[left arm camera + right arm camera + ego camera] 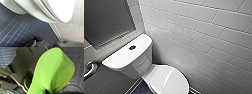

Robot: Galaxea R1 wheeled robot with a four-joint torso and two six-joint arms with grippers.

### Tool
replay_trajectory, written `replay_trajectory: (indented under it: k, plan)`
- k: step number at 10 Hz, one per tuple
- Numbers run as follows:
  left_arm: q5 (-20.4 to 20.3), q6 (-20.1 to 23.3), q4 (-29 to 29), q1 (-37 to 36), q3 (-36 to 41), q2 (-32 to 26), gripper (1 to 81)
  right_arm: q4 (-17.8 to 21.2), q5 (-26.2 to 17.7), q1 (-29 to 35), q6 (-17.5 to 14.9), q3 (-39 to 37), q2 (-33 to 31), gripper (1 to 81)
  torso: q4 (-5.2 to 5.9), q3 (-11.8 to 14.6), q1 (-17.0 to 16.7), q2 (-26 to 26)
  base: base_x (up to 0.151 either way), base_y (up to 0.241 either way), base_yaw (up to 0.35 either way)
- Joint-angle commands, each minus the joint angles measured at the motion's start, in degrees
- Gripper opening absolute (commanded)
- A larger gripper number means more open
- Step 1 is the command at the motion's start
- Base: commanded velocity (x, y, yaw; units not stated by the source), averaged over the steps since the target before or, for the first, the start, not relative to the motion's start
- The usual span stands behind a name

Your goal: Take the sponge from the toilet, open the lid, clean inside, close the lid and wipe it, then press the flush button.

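Sponge in hand, lid down: the right gripper [48, 90] has its jaws clenched on the pinched waist of the bright green sponge [52, 72], carried above the blue-tiled floor [15, 32]. The pick-up therefore looks done. On the toilet [146, 65] the lid [170, 81] lies shut, and nothing shows whether the bowl has been cleaned or the lid wiped. The flush button [132, 47] sits untouched at the middle of the tank top, so flushing appears still ahead. Whether the left gripper [38, 43] is open or clenched cannot be told.
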Motion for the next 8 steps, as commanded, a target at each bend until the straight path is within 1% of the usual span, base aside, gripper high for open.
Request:
replay_trajectory:
  k: [1, 4, 5, 8]
  plan:
    - [4.85, -0.21, -1.53, -4.82, 4.91, 1.48, 81.1, -1.95, -3.62, -1.76, 0.12, -4.95, 0.76, 1.0, 0.00, 0.00, 0.00, 0.00, 0.000, 0.000, 0.000]
    - [4.76, -0.21, -2.76, -5.09, 4.30, 4.64, 81.1, -1.95, -4.41, -2.71, 0.56, -6.88, 1.73, 1.0, 0.00, 0.00, 0.00, 0.00, 0.000, 0.000, 0.000]
    - [4.76, -0.21, -4.16, -5.53, 3.51, 5.35, 81.1, -2.03, -4.41, -3.51, 0.56, -7.94, 2.78, 1.0, 0.00, 0.00, 0.00, 0.00, 0.000, 0.000, 0.000]
    - [4.06, -0.21, -5.93, -6.06, 0.96, 7.29, 81.1, -2.12, -4.32, -5.71, 0.03, -11.37, 6.82, 1.0, 0.00, 0.00, 0.00, 0.00, 0.000, 0.000, 0.000]
